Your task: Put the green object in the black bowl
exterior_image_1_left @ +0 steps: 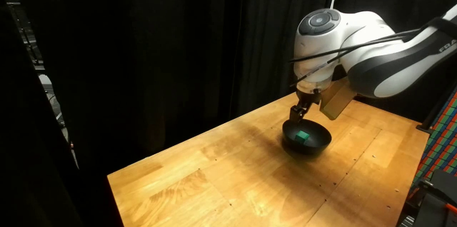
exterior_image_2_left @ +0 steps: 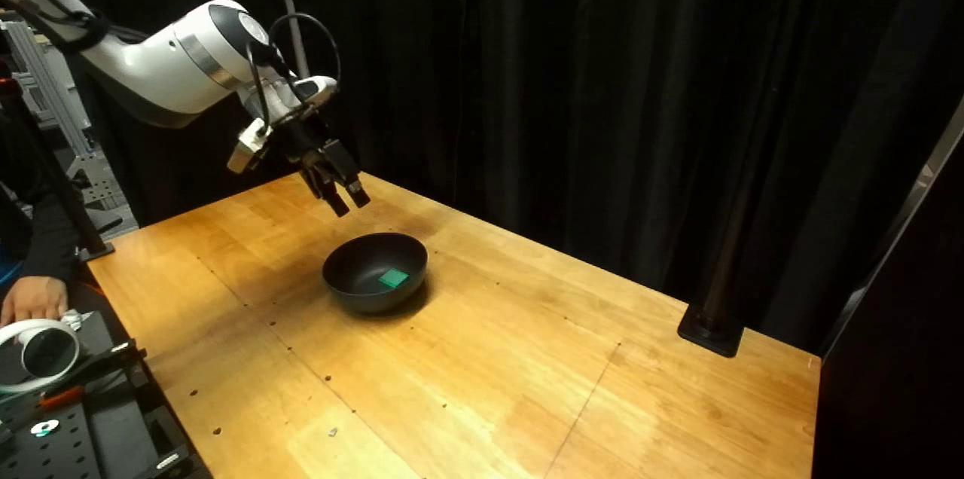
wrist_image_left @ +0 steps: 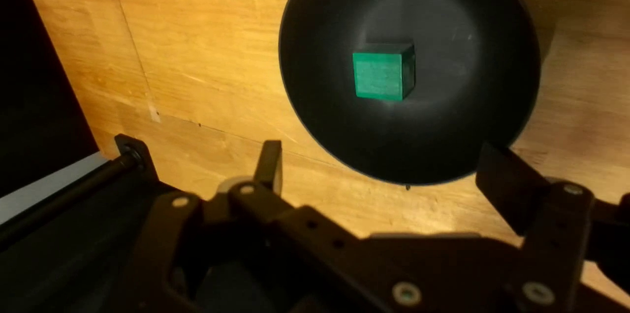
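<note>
The green block point(exterior_image_1_left: 302, 136) lies inside the black bowl point(exterior_image_1_left: 321, 137), on the bowl's bottom a little off centre. In an exterior view the block point(exterior_image_2_left: 393, 279) and the bowl point(exterior_image_2_left: 360, 276) also show, with the bowl upright on the wooden table. In the wrist view the green block point(wrist_image_left: 379, 76) sits within the bowl point(wrist_image_left: 457, 131), apart from the fingers. My gripper point(wrist_image_left: 379, 148) is open, with nothing between its wide-set fingers. In both exterior views the gripper point(exterior_image_2_left: 351, 206), also seen here point(exterior_image_1_left: 296, 115), hangs above the table by the bowl's rim.
The wooden table point(exterior_image_2_left: 527, 358) has a dark curtain point(exterior_image_2_left: 565, 87) along its back. A black post base point(exterior_image_2_left: 712, 330) stands near the table's far end. A person's hand point(exterior_image_2_left: 34, 298) and a white ringed device point(exterior_image_2_left: 49, 351) are beside the table's edge.
</note>
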You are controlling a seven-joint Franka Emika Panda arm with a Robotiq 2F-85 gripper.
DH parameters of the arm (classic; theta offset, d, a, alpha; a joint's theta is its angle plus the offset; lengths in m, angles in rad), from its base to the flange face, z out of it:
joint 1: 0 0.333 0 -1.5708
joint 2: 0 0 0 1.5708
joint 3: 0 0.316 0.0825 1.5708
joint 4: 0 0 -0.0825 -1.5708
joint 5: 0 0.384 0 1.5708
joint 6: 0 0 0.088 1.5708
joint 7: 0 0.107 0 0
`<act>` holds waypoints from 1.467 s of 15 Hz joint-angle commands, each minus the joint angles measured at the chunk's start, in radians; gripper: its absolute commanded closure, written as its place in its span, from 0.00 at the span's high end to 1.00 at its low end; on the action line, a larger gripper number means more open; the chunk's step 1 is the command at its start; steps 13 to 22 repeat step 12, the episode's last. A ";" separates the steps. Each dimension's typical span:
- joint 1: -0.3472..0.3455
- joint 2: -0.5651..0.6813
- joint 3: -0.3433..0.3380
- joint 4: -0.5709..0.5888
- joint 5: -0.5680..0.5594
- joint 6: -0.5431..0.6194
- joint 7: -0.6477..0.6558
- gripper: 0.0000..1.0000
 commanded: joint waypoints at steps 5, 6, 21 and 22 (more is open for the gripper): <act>-0.071 -0.355 0.070 -0.050 0.487 -0.120 -0.517 1.00; -0.076 -0.385 0.067 -0.034 0.553 -0.169 -0.594 1.00; -0.106 -0.456 0.080 0.007 0.645 -0.321 -0.693 1.00; -0.106 -0.456 0.080 0.007 0.645 -0.321 -0.693 1.00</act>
